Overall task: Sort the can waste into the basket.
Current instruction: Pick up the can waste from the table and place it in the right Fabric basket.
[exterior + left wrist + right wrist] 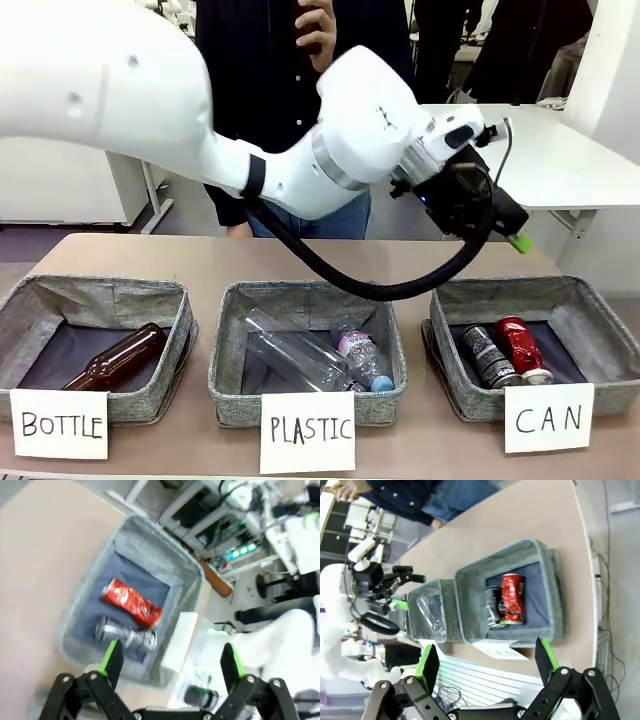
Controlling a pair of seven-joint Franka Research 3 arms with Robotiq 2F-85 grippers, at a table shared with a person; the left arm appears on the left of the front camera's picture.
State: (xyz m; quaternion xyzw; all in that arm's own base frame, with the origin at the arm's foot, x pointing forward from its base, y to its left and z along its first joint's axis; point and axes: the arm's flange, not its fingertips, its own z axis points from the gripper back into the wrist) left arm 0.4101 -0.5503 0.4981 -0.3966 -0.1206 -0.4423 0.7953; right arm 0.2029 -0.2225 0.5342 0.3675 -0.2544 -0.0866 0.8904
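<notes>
Two cans lie side by side on the dark floor of the grey basket [603, 325] carded "CAN" at the table's right: a red can [522, 350] and a dark can [488, 357]. My left arm reaches across from the left, and its gripper [510, 232] hangs open and empty above the basket's back edge. In the left wrist view, the red can [132, 603] and dark can [125, 636] lie in the basket [155, 542] beyond the open left gripper [172, 660]. My right gripper [485, 660] is open and empty, high over the same basket [555, 595], looking down on the red can [512, 598] and dark can [493, 607].
The middle bin [225, 350] carded "PLASTIC" holds clear plastic bottles [300, 355]. The left bin [30, 310] carded "BOTTLE" holds a brown glass bottle [120, 360]. A person [270, 90] stands at the far side of the table. Bare tabletop [150, 255] lies behind the bins.
</notes>
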